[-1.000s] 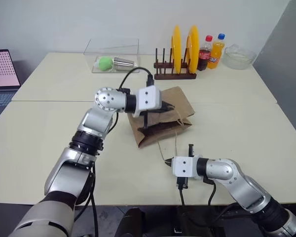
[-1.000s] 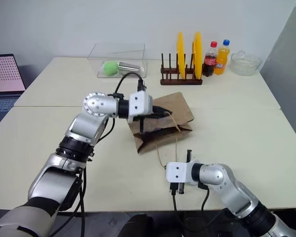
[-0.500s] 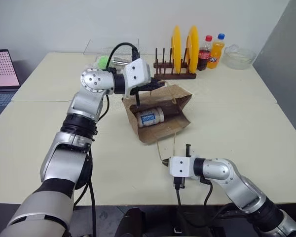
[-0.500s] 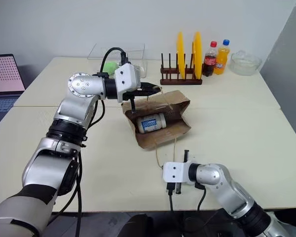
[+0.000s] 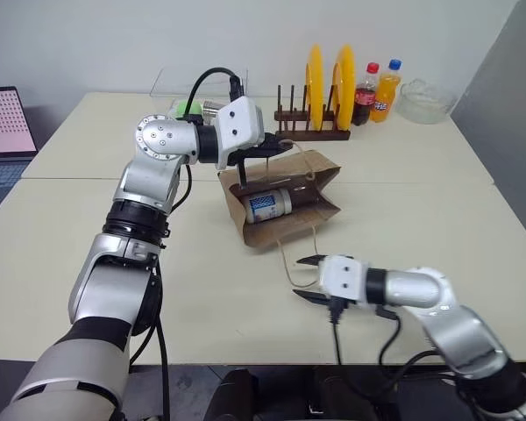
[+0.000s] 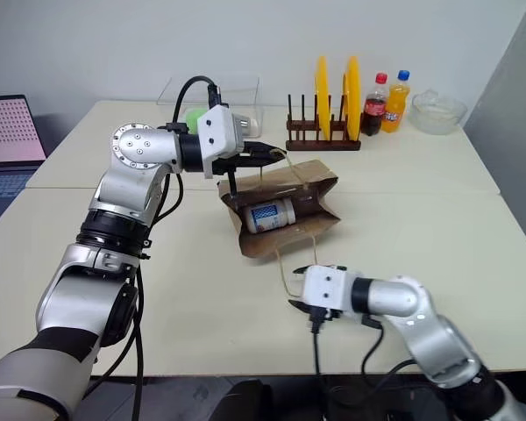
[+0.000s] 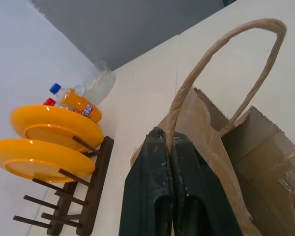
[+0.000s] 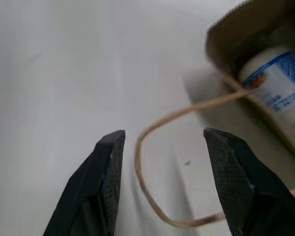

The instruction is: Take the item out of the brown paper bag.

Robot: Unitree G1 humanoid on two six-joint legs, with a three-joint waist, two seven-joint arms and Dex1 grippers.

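Bare bench (image 5: 114,237) lies open before the brown paper bag (image 5: 320,180), whose mouth faces the right end effector (image 5: 309,279) with 1 loose handle loop (image 8: 187,162) lying across the way in.

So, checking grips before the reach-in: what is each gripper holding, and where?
Left gripper pinches the brown paper bag by its upper handle. Right gripper is open, holding nothing.

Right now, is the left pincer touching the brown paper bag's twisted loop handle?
Touching. The left wrist view shows the left pincer shut on the twisted loop handle of the brown paper bag.
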